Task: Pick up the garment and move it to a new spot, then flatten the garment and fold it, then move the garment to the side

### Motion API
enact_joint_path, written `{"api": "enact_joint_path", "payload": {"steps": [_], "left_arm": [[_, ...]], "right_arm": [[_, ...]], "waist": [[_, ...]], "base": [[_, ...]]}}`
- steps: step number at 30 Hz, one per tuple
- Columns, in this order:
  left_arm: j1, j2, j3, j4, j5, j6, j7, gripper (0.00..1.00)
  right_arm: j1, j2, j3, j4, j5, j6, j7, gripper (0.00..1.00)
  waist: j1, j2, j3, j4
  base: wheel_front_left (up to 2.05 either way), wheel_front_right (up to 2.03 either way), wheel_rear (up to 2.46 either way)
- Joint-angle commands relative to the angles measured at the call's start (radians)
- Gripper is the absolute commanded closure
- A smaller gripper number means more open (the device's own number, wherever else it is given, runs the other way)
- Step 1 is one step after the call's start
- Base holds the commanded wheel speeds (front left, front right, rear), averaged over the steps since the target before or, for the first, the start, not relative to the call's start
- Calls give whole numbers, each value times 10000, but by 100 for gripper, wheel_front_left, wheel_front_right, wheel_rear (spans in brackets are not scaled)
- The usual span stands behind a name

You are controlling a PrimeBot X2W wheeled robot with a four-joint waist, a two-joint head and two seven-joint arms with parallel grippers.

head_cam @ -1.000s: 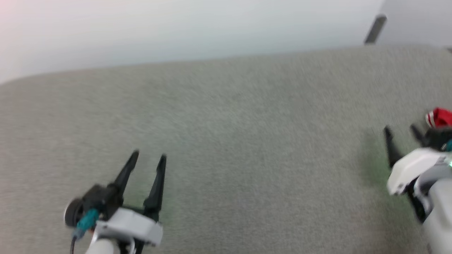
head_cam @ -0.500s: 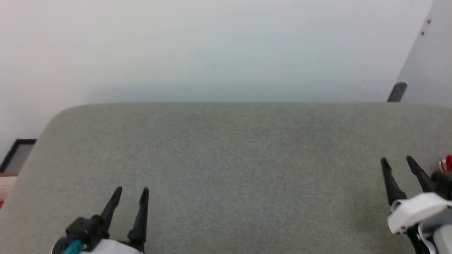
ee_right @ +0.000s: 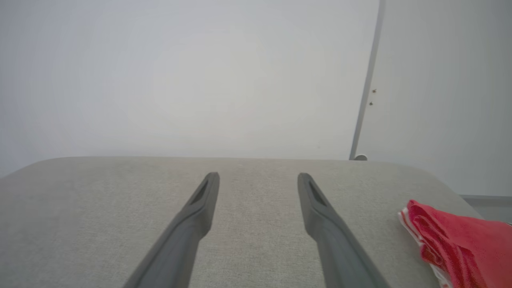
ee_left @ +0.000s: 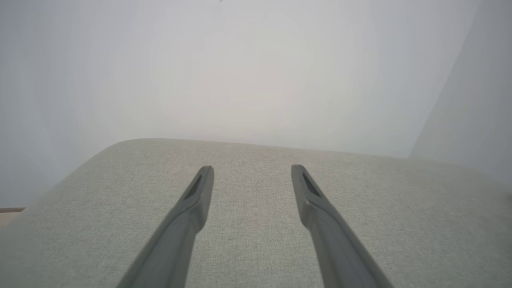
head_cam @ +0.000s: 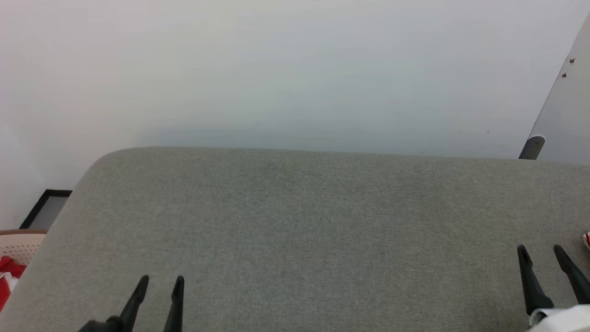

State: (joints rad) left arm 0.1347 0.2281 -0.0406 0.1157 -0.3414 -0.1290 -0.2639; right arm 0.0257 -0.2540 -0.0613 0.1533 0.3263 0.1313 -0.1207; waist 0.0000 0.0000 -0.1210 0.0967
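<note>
The garment (ee_right: 456, 244) is seen in the right wrist view as a folded red bundle with a red-and-white striped edge. It lies on the grey fabric-covered surface (ee_right: 100, 208) near that surface's rounded right-hand corner. It is placed to the right of the right gripper (ee_right: 259, 178), near the outer finger but apart from it, and none of the cloth is found between the two fingers. The jaws of that gripper are spread wide with nothing held, and bare grey fabric is seen in the gap.

In the head view a small red-and-white scrap of the garment is caught at the right edge, just beyond the right gripper's fingertips.

The left gripper (head_cam: 161, 281) is seen at the lower left of the head view, well apart from the garment, with the width of the surface between them. Its jaws are likewise parted and empty. Both pairs of fingers are pointed toward the far edge of the surface and the pale wall (head_cam: 276, 69). The fingers are held well above the fabric.

Off the left edge of the surface, a beige perforated basket (head_cam: 20, 244) is seen with red and white cloth (head_cam: 5, 276) in it.
</note>
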Motion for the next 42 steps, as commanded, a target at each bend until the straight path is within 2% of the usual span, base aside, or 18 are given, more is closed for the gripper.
{"api": "enact_joint_path", "payload": {"steps": [1, 8, 15, 42], "left_arm": [[165, -13, 45, -107, 115, 15, 3, 0], [863, -85, 122, -776, 291, 134, 5, 0], [1147, -229, 17, -1063, 312, 172, 5, 0], [1089, -36, 62, -1244, 425, 491, 21, 0]], "right_arm": [[247, 80, -157, -222, -142, -11, 119, 0], [1289, 669, -809, -1723, -448, -11, 676, 0], [1762, 1097, -1111, -2414, -526, -11, 873, 0], [1554, 1295, -883, -2552, -463, -12, 584, 0]], "waist": [[0, 0, 14, 1], [0, 0, 39, -14], [0, 0, 31, 16], [0, 0, 66, -70]], "base": [[0, 0, 0], [0, 0, 0], [0, 0, 0], [0, 0, 0]]}}
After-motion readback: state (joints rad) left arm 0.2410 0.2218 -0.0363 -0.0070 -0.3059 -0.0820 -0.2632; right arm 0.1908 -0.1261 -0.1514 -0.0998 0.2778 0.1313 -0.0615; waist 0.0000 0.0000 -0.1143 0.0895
